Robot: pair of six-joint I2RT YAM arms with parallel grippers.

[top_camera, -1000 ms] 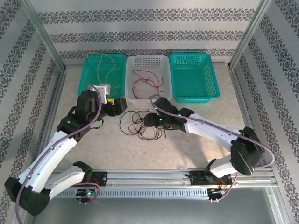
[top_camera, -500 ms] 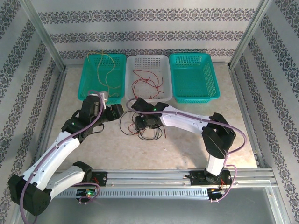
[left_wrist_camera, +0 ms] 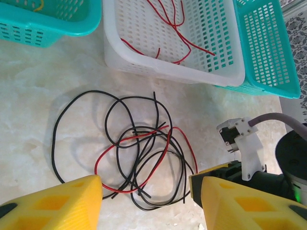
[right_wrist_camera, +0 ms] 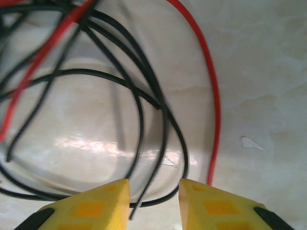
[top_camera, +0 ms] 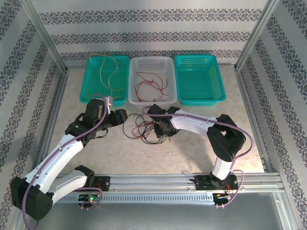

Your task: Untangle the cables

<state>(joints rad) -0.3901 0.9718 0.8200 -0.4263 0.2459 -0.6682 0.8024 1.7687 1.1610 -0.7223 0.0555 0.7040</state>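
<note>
Jaws of left gripper (left_wrist_camera: 146,203) wide apart, gripping nothing, yellow fingers (left_wrist_camera: 62,203) poised over the near edge of the cable tangle (left_wrist_camera: 144,158). Jaws of right gripper (right_wrist_camera: 153,201) narrowed to a slim gap, low over the tabletop (right_wrist_camera: 259,72), with one black strand (right_wrist_camera: 144,187) running into that gap. Unclear whether pinched or merely passing between. Just beside that gripper, a red cable (right_wrist_camera: 216,100) curving down toward its right finger.

From above: left gripper (top_camera: 122,116) in front of the white basket (top_camera: 151,99), off its left corner. Right gripper (top_camera: 163,129) in front of the same basket, toward its right half. Cable tangle (top_camera: 141,128) between the two grippers, flat on the tabletop (top_camera: 192,148), near the white basket's front wall but apart from it. Several black loops laid over one another, the red cable threaded through them.

White basket (left_wrist_camera: 144,62) in the middle of a row of three, a few loose red cables (top_camera: 151,84) lying on its floor. Left teal basket (top_camera: 88,76) just beside the white basket, yellow cables (top_camera: 108,72) looped inside, one strand rising over the far rim. Right teal basket (top_camera: 199,79) just beside the white basket on the other side, perforated floor in plain view.
</note>
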